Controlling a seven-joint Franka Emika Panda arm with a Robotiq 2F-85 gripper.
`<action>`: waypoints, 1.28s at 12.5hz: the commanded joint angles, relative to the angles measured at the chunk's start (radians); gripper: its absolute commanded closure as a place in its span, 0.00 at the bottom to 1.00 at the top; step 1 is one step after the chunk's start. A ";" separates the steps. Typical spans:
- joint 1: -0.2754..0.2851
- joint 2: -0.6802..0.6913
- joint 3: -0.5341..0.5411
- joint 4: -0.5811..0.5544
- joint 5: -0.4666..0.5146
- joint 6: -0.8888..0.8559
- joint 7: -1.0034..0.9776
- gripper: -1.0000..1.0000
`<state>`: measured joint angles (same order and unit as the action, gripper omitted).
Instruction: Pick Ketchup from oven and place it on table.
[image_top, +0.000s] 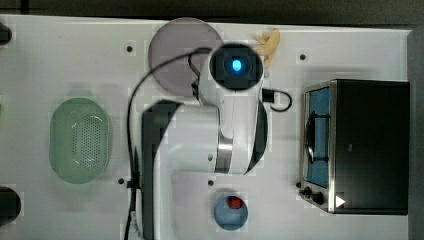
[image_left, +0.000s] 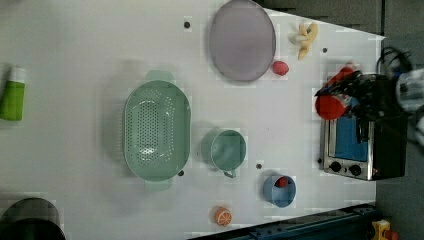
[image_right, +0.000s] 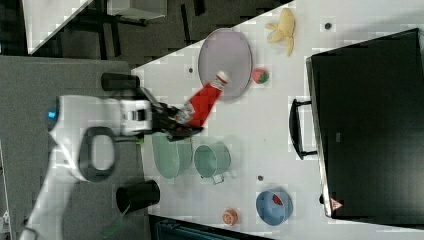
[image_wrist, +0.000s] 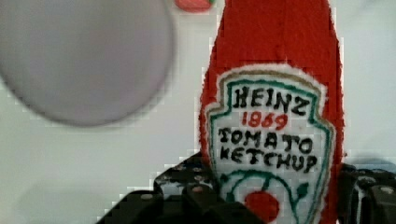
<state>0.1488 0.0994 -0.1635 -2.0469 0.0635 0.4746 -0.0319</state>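
Observation:
My gripper (image_right: 184, 123) is shut on the lower body of the Ketchup (image_right: 202, 103), a red squeeze bottle with a white cap. It hangs in the air, clear of the oven (image_right: 370, 130), cap toward the purple plate (image_right: 225, 57). In the wrist view the Ketchup (image_wrist: 275, 93) shows its white shield label, with black fingers (image_wrist: 187, 198) on either side of its base. In the left view the gripper (image_left: 352, 92) and the Ketchup (image_left: 330, 104) sit in front of the oven (image_left: 360, 145). The white table (image_top: 75, 60) lies below. In the top view the arm covers the bottle.
On the table stand a green colander (image_left: 156, 131), a green cup (image_left: 227, 150), a blue bowl (image_left: 280, 190) with a strawberry, an orange slice (image_left: 223, 216), a banana (image_left: 305, 39), a loose strawberry (image_left: 280, 67) by the plate, and a green bottle (image_left: 12, 95).

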 joint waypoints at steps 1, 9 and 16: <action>-0.023 0.014 -0.037 -0.116 0.004 0.106 0.025 0.36; -0.004 0.217 -0.015 -0.224 0.006 0.414 0.025 0.24; -0.002 0.078 -0.015 -0.139 0.006 0.387 0.026 0.00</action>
<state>0.1510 0.2830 -0.1631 -2.2676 0.0515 0.8354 -0.0269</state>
